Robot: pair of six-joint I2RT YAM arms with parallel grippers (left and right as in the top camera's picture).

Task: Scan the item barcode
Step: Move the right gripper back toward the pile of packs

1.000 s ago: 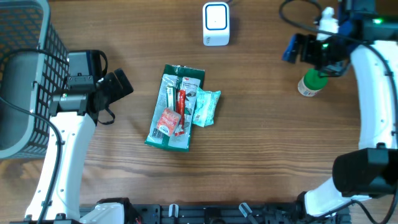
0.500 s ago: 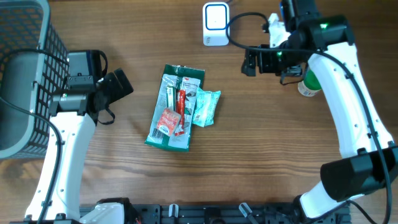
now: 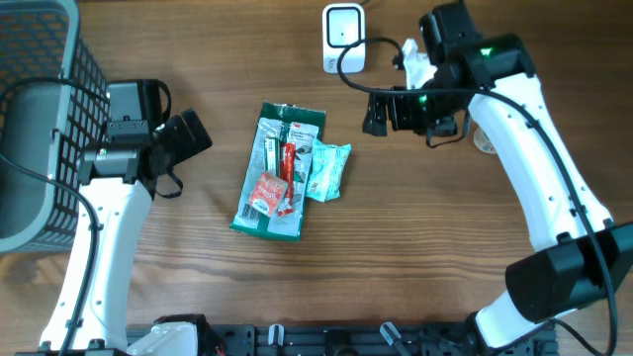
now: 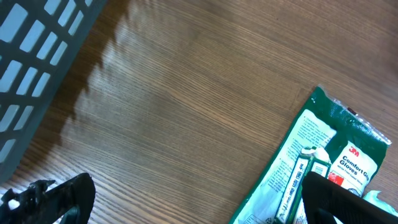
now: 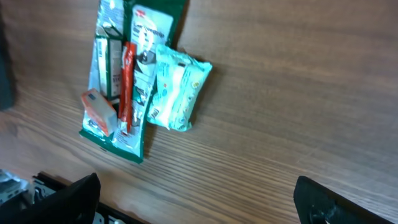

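A pile of items lies mid-table: a green glove package (image 3: pixel 280 138), with a red tube and a small red packet (image 3: pixel 265 193) on top of it, and a pale green wipes pack (image 3: pixel 329 170) against its right side. A white scanner (image 3: pixel 343 38) stands at the back. My left gripper (image 3: pixel 190 135) hangs open left of the pile, and the left wrist view shows the glove package (image 4: pixel 311 162) by the right finger (image 4: pixel 348 199). My right gripper (image 3: pixel 377 111) is open, up and to the right of the pile. Both jaws hold nothing. In the right wrist view the wipes pack (image 5: pixel 177 87) lies ahead.
A grey mesh basket (image 3: pixel 30 119) fills the left edge and shows as a grid (image 4: pixel 37 56) in the left wrist view. A green-capped bottle (image 3: pixel 486 144) stands at the right, mostly hidden behind my right arm. Cables loop near the scanner.
My right arm has swung left from above the bottle to the space between scanner and pile. The left arm and the items have not moved.
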